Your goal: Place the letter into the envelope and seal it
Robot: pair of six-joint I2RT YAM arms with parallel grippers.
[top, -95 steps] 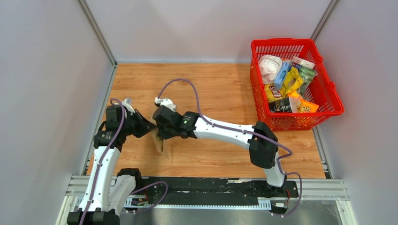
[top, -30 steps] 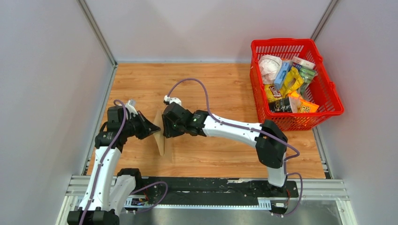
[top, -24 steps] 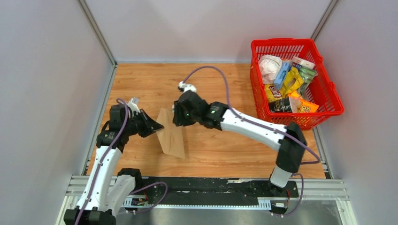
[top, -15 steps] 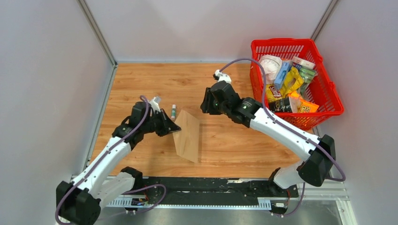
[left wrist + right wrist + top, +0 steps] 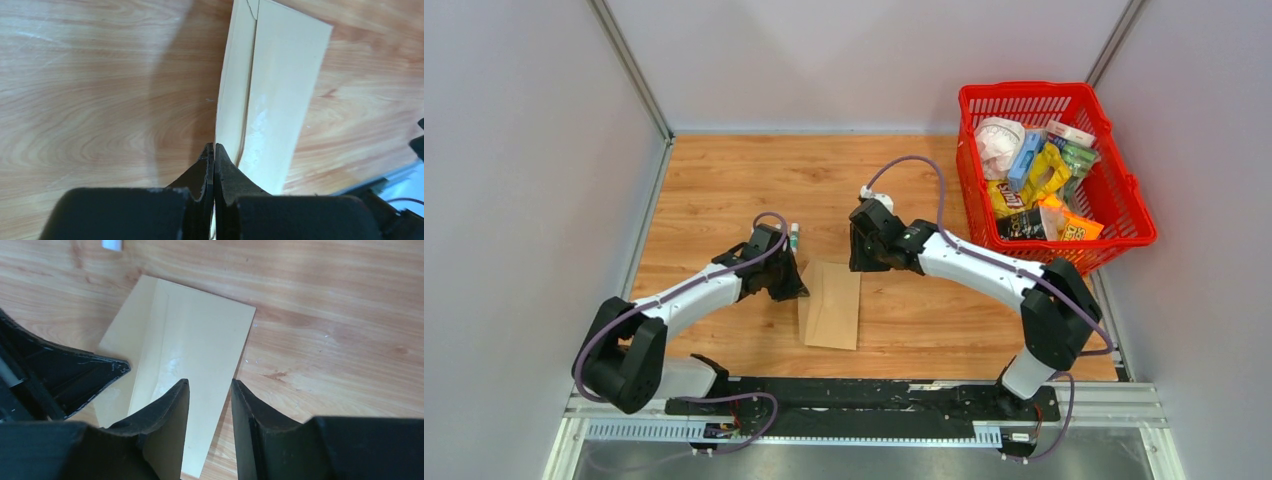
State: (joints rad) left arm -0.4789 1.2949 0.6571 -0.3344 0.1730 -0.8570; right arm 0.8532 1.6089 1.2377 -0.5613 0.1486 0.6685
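Note:
The tan envelope [image 5: 831, 305] lies flat on the wooden table, its long side running away from the arms. My left gripper [image 5: 790, 286] sits low at its left edge, shut on that edge. In the left wrist view the envelope [image 5: 280, 100] runs up from the closed left gripper [image 5: 214, 148], with a fold seam and a glossy smear on it. My right gripper [image 5: 864, 264] hovers over the far right corner. The right wrist view shows the right gripper [image 5: 210, 386] open with nothing between its fingers, above the envelope [image 5: 200, 345]. The letter is out of view.
A small white stick with a green cap [image 5: 794, 236] stands just beyond my left gripper. A red basket [image 5: 1130, 195] full of snack packs sits at the right rear. Grey walls close in the left, back and right sides.
The envelope, held up on edge a second ago, now lies flat and further right. My left arm stretched right and down with it. The right gripper swung toward the basket, then back over the envelope.

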